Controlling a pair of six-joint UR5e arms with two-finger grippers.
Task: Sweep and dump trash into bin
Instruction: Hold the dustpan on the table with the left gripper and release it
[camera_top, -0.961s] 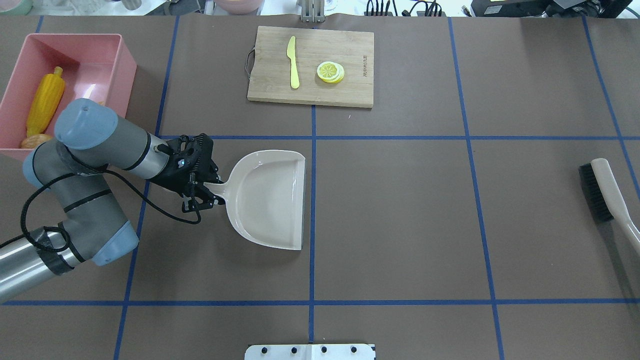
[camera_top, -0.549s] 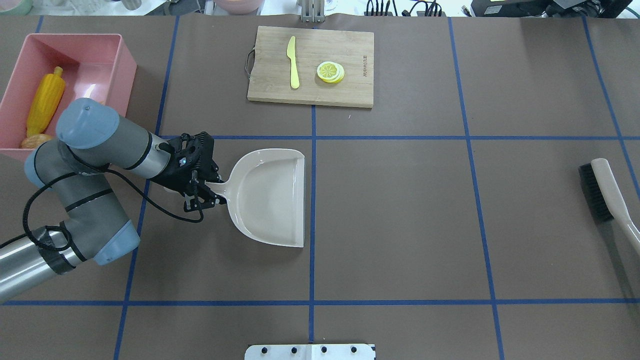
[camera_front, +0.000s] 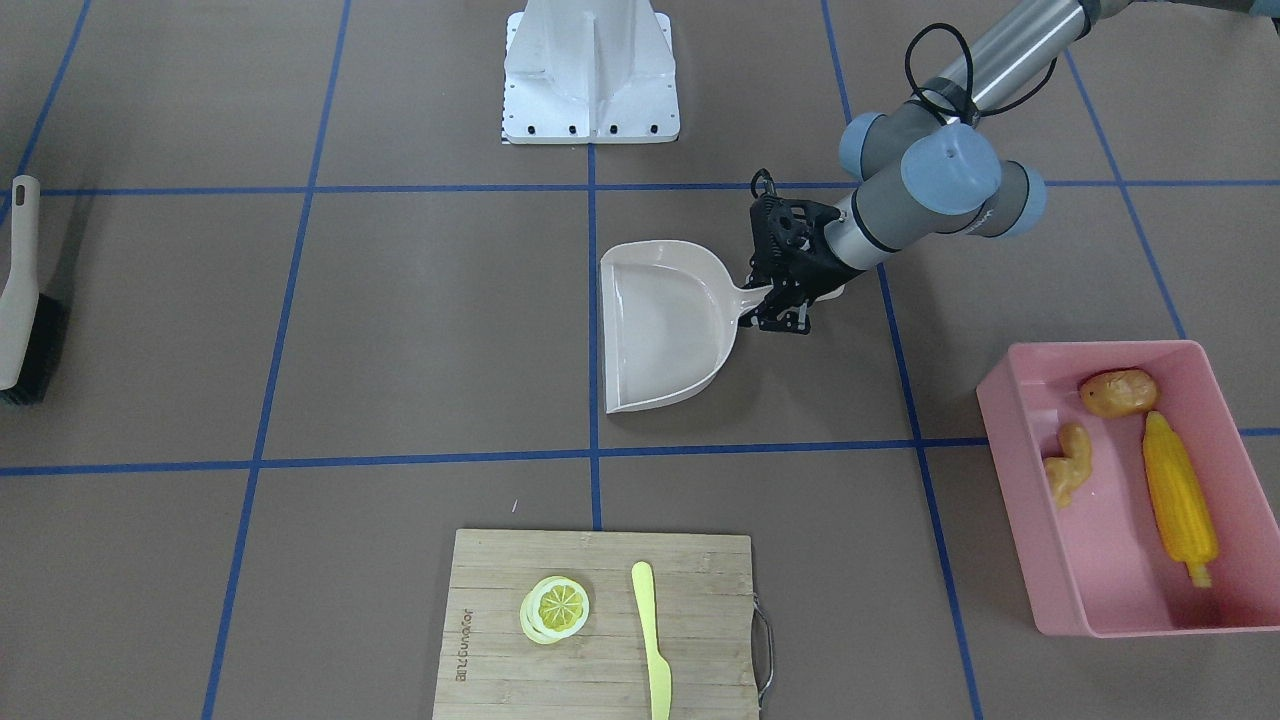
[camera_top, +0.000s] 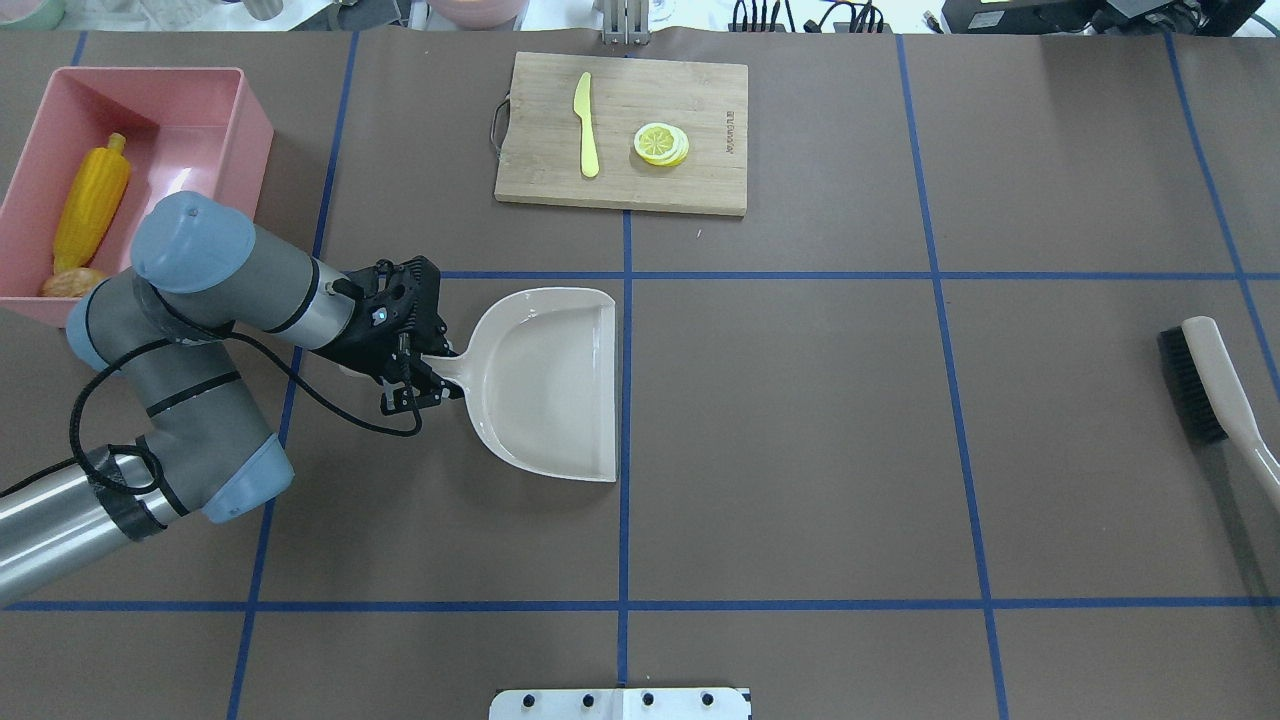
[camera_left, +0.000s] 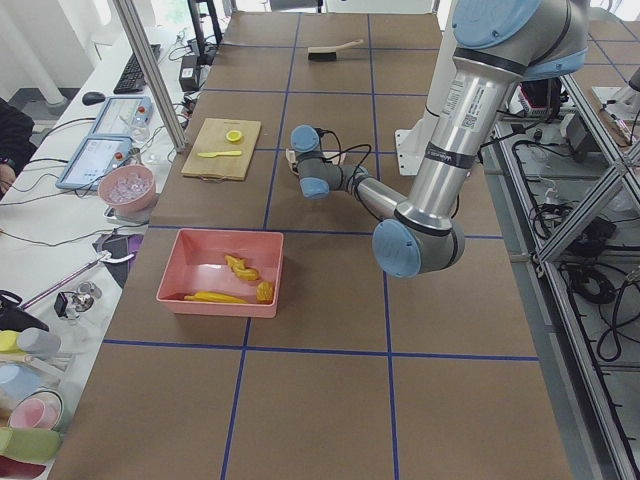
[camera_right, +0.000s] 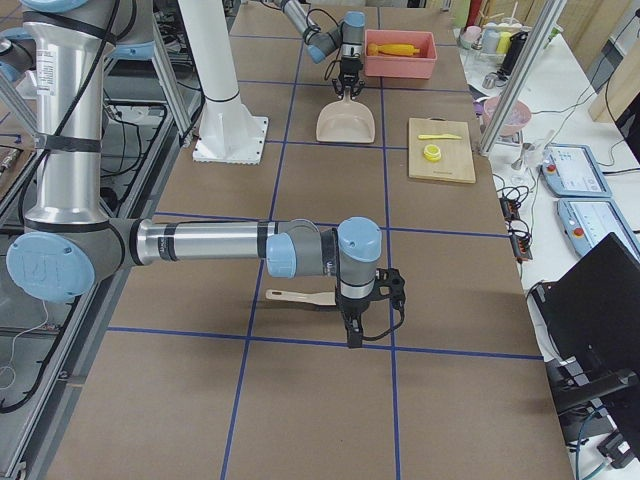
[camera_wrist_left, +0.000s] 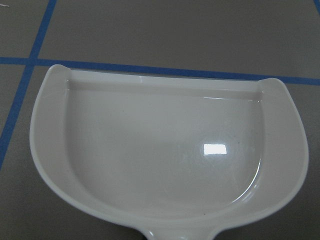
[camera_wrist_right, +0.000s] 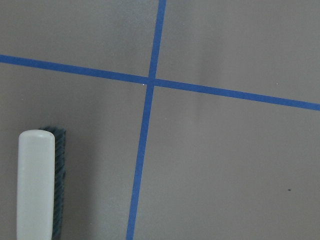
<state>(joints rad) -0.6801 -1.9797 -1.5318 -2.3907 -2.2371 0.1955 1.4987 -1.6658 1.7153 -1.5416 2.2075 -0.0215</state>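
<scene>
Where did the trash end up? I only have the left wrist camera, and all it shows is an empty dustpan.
Observer: All three pieces lie in the pink bin: the corn cob, potato and ginger root.
Operator: Is the pan in a grip?
Observer: Yes. The left gripper is shut on the handle of the dustpan.
Operator: And the brush?
Observer: The brush lies unheld, far off to the robot's right. The right gripper hangs near it, but I cannot tell whether it is open.
</scene>
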